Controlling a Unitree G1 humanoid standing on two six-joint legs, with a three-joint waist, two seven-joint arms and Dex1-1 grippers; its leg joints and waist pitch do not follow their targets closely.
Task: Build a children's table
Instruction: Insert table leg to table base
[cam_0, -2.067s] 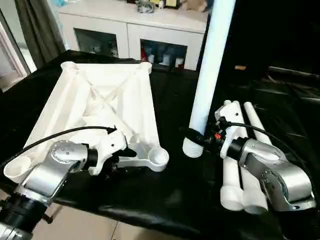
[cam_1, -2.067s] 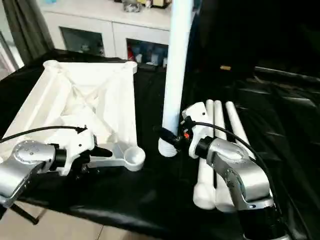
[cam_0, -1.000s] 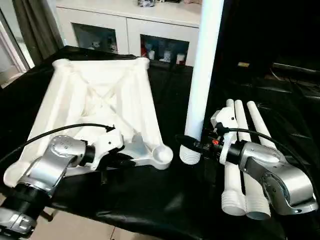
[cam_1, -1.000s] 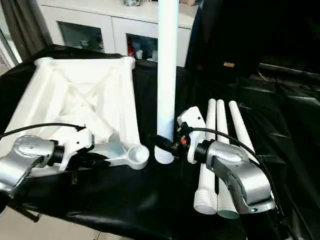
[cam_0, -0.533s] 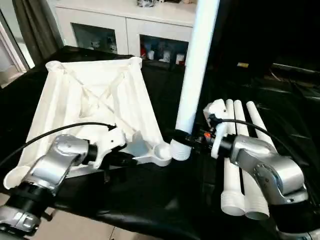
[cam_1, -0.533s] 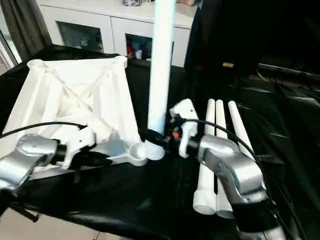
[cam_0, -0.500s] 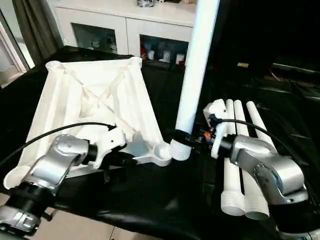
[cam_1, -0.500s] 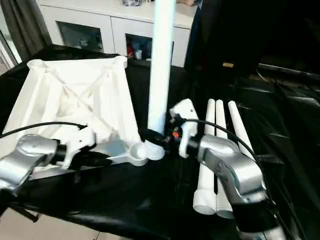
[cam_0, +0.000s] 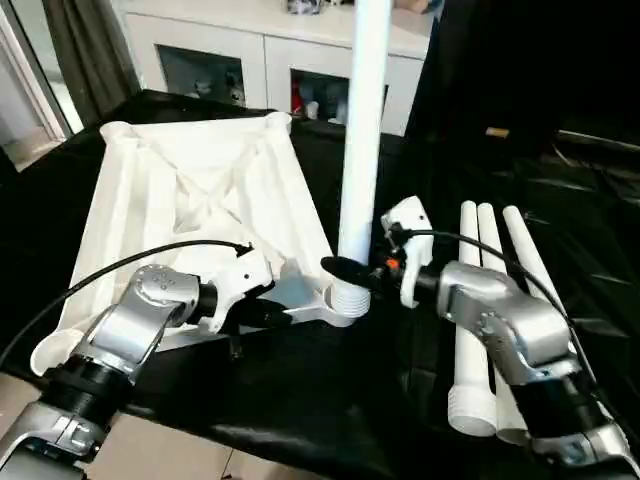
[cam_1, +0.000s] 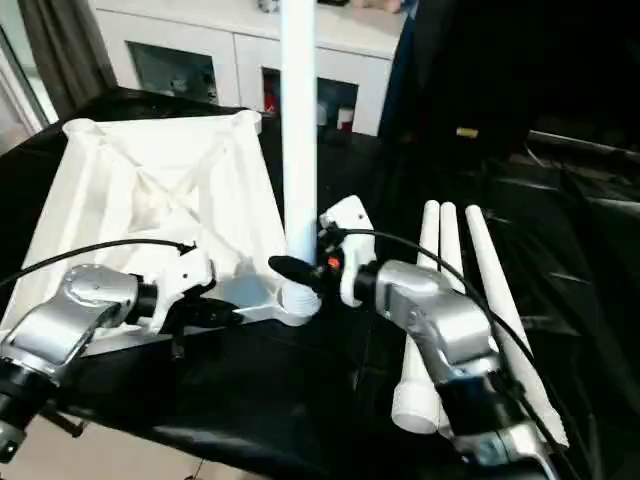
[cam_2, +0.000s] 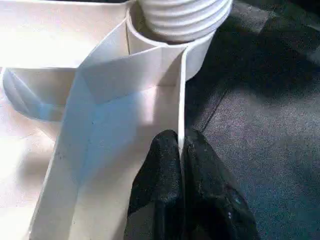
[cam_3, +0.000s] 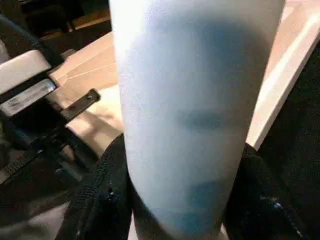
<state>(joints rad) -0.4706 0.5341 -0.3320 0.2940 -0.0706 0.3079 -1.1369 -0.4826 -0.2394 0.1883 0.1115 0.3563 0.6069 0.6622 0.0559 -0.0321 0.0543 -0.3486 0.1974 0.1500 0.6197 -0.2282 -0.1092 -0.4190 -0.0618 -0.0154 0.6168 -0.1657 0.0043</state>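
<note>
The white table top (cam_0: 190, 190) lies upside down on the black cloth, ribs up. My left gripper (cam_2: 181, 150) is shut on the thin rim next to the near right corner socket (cam_0: 345, 305). A long white leg (cam_0: 362, 140) stands upright with its ribbed end (cam_2: 180, 17) sitting in that socket. My right gripper (cam_0: 345, 270) is shut around the leg just above the ribbed end, its black fingers (cam_3: 100, 195) wrapping both sides. Three more legs (cam_0: 490, 290) lie side by side to the right.
A white cabinet (cam_0: 260, 60) with glass-front shelves stands behind the table. A black cable (cam_0: 120, 270) arcs over my left forearm. The cloth's front edge (cam_0: 300, 440) runs close below my arms, with floor beyond.
My right gripper carried the upright leg leftwards, and its ribbed end now sits in the corner socket instead of beside it. The left gripper kept its hold on the rim.
</note>
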